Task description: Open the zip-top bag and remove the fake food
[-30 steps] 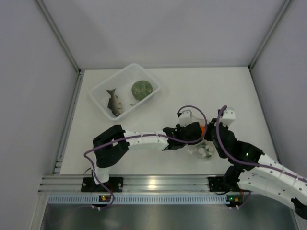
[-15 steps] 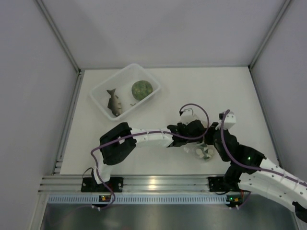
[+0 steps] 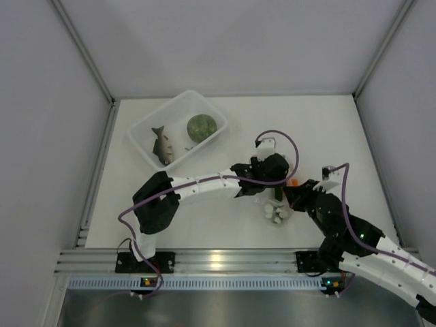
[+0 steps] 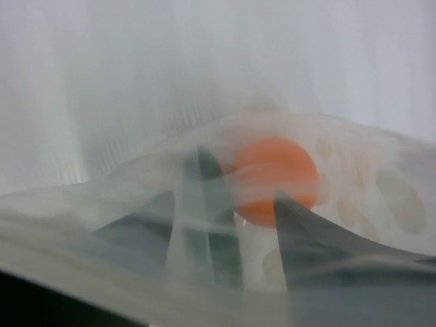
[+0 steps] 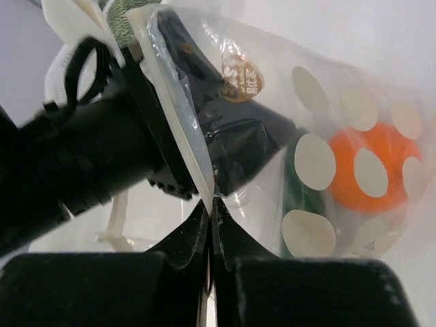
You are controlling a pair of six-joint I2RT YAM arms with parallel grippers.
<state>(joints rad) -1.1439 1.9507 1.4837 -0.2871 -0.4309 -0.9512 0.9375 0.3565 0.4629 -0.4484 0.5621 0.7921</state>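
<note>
The zip-top bag [image 3: 276, 212] is a clear pouch with white dots, lying between the two arms. My right gripper [image 5: 212, 204] is shut on its zip edge [image 5: 174, 116] and holds the mouth apart. My left gripper [image 4: 225, 221] is open, with both fingers [image 4: 310, 228] pushed inside the bag; its black body shows through the plastic [image 5: 235, 139]. The orange ball [image 4: 276, 180] lies just beyond the left fingertips, and the dark green cucumber [image 4: 216, 204] lies between them. Both also show in the right wrist view, the ball [image 5: 371, 167] and the cucumber [image 5: 300, 197]. The left gripper [image 3: 272, 178] and right gripper [image 3: 293, 194] meet at the bag.
The white basket [image 3: 146, 133] stands at the back left and holds the grey-brown fish [image 3: 161, 144] and the pale-green cabbage ball [image 3: 201, 127]. Grey walls close the table on three sides. The arm bases sit on the rail at the near edge.
The right gripper has turned with the bag edge. The left gripper has moved a little up and toward the back of the table, in the bag mouth.
</note>
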